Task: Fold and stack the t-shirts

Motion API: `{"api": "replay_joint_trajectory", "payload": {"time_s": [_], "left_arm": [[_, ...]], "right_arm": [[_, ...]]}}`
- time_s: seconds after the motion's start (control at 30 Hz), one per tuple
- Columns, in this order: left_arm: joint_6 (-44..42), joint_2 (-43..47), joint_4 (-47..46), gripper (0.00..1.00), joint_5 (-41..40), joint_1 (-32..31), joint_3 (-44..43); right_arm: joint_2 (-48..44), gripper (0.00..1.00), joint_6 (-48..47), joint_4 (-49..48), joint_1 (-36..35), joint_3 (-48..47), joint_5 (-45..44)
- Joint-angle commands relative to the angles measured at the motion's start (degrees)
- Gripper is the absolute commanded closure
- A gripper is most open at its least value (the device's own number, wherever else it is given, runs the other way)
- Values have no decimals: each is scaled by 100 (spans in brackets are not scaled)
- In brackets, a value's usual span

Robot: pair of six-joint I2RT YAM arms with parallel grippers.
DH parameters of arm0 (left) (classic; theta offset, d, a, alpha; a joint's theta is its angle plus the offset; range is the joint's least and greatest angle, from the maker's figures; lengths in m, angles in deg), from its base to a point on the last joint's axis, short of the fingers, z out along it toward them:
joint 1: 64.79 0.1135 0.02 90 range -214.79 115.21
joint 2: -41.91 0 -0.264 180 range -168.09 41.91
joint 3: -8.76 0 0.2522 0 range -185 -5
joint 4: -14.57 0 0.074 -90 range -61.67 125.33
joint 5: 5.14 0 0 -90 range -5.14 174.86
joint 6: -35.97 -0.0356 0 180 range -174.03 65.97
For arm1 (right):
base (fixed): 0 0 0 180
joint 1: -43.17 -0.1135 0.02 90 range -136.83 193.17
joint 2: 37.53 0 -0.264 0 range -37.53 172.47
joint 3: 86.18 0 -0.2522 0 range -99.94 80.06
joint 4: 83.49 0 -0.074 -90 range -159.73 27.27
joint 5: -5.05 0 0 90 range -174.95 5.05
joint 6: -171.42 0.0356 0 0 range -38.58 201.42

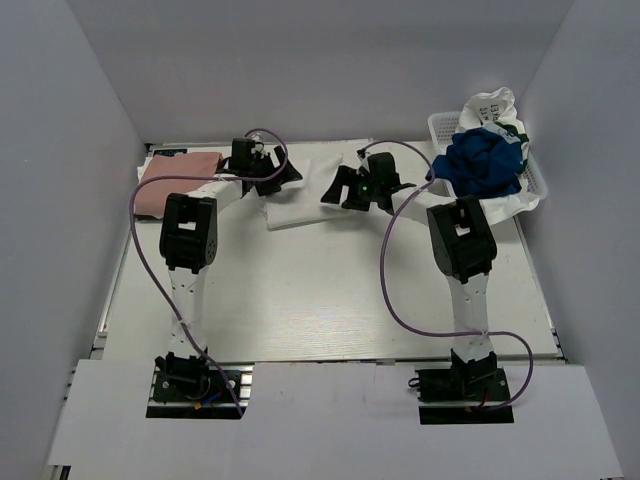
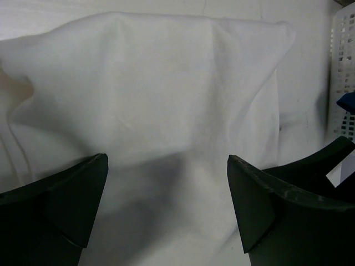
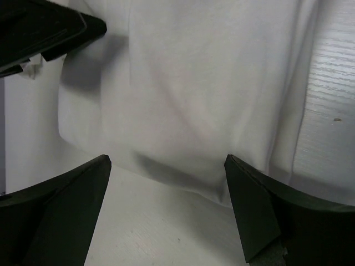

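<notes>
Gaping empty, left tool (image 1: 278,178) and right tool (image 1: 340,190) flank white t-shirt (image 1: 303,203); pink tee (image 1: 178,175), seemingly heaped basket (image 1: 437,125) nearby.

white tee (image 1: 300,205), salmon-pink tee (image 1: 175,178), blue tee (image 1: 482,162)

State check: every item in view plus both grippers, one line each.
white t-shirt: folded over, flat on the table, not gripped
pink t-shirt: folded, flat at the far left
blue t-shirt: crumpled, in the basket
white and green t-shirt: crumpled, under the blue t-shirt
basket: upright, heaped full
left gripper: open, over the white t-shirt
right gripper: open, over the white t-shirt
</notes>
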Motion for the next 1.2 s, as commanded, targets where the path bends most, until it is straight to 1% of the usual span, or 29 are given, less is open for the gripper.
{"api": "replay_joint_trajectory", "payload": {"time_s": [0.0, 0.07, 0.13, 0.17, 0.2, 0.23, 0.27, 0.3, 0.37, 0.4, 0.43, 0.5, 0.53, 0.57, 0.6, 0.67, 0.7, 0.73, 0.77, 0.83, 0.87, 0.9, 0.93, 0.97, 1.03, 1.1, 1.13, 1.17], "left_arm": [[-10, 333, 338, 0, -489, 129, 651], [-72, 465, 337, 0, -490, 129, 793], [-212, 536, 485, 0, -280, 129, 942], [-273, 719, 486, 0, -279, 77, 1056], [-413, 878, 486, 0, -279, -2, 1214], [-493, 1062, 486, 0, -279, -2, 1616], [-546, 1542, 486, 0, -279, -63, 1872], [-607, 1834, 408, 0, -166, -116, 2440], [-608, 2537, 249, 0, -103, -186, 3110], [-608, 3332, 127, 0, -33, -239, 3723], [-608, 3740, 13, 0, -33, -292, 4025], [-547, 4418, -68, 0, -181, -415, 4535], [-547, 4882, 2, 0, -269, -415, 4538], [-547, 5035, 55, 0, -548, -416, 4590], [-547, 5123, 107, 0, -629, -416, 4538], [-547, 5124, 108, 0, -691, -416, 4363], [-547, 5046, 178, 0, -779, -416, 4292], [-547, 4950, 126, 0, -780, -416, 4292], [-468, 4731, 39, 0, -841, -416, 4231], [-380, 4414, -102, 0, -903, -258, 4230], [-380, 4247, -190, 0, -990, -257, 4082], [-380, 4063, -191, 0, -1182, -257, 3985], [-380, 3652, -191, 0, -1254, -257, 3740], [-380, 3448, -130, 0, -1394, -205, 3633], [-152, 2896, -7, 0, -1657, -126, 3283], [-98, 2638, 283, 0, -1877, -38, 3123], [-29, 2550, 284, 0, -2052, 67, 3123], [24, 2445, 206, 0, -2054, 120, 3123]], "right_arm": [[178, 10, 381, 299, 92, 494, -179], [73, 10, 285, 352, 48, 793, -126], [-234, 10, 128, 466, -40, 1083, -161], [-348, 10, 118, 475, -66, 1232, -179], [-619, 10, 118, 414, -171, 1782, -187], [-909, 10, 118, 396, -198, 1987, -205], [-1086, 10, 118, 370, -294, 2207, -283], [-1453, 10, 118, 396, -417, 2844, -363], [-2252, 10, 188, 509, -636, 3375, -583], [-2439, 10, 153, 832, -777, 3569, -627], [-3050, 10, 153, 905, -926, 3728, -636], [-3476, 10, 118, 950, -1085, 3896, -592], [-4105, 10, 101, 924, -1260, 3975, -714], [-4198, 10, 48, 915, -1305, 3967, -785], [-4312, 10, 13, 941, -1306, 3802, -803], [-4532, 10, -40, 697, -1297, 3695, -986], [-4542, 10, -40, 617, -1279, 3520, -1005], [-4464, 10, -23, 329, -1253, 3440, -996], [-4280, 10, -66, 230, -1227, 3353, -1057], [-3867, 10, -145, 238, -1218, 2748, -1137], [-3378, 10, -198, 203, -1183, 2432, -1241], [-3199, 10, -225, 203, -1148, 2290, -1260], [-3058, 10, -233, 159, -1069, 1923, -1277], [-2578, 10, -268, 89, -1042, 1841, -1295], [-2258, 10, -277, 28, -946, 1482, -1199], [-1706, 10, -251, 79, -832, 1331, -945], [-1494, 10, -269, 19, -779, 1278, -909], [-1405, 10, -260, -69, -726, 1295, -873]]}}
